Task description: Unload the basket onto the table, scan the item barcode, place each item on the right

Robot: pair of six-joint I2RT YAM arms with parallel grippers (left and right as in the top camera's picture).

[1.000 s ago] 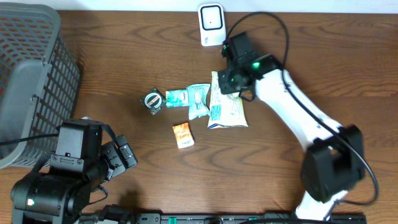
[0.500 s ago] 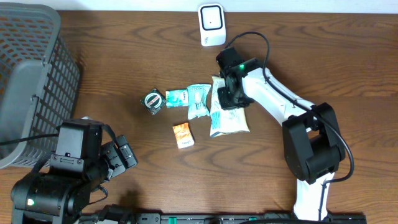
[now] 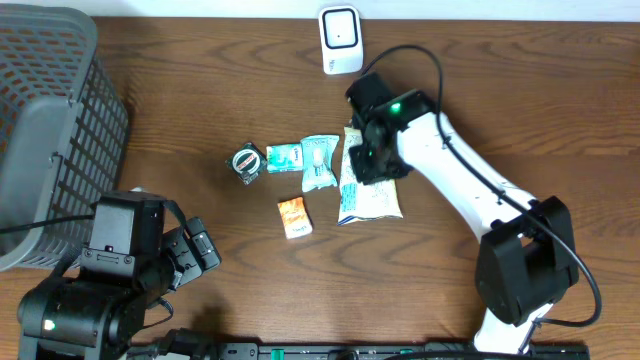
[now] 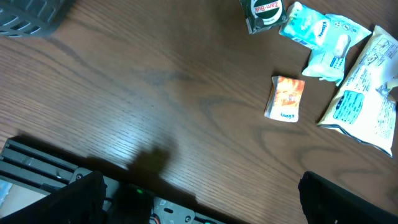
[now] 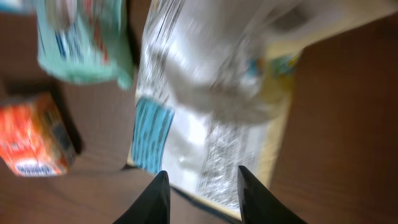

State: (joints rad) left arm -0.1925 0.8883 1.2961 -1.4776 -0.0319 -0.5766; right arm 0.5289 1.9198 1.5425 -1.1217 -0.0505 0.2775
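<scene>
**Right gripper low over the white bag**

I see my right gripper (image 5: 203, 177) hanging low over the white snack bag (image 3: 372, 195), its fingers parted a little and pinching nothing. The bag lies flat on the table (image 3: 560, 120), around the middle, near the scanner (image 3: 340, 38) standing at the far edge. My left gripper (image 4: 205, 202) is spread wide by the near left corner, well apart from the bag.
</scene>
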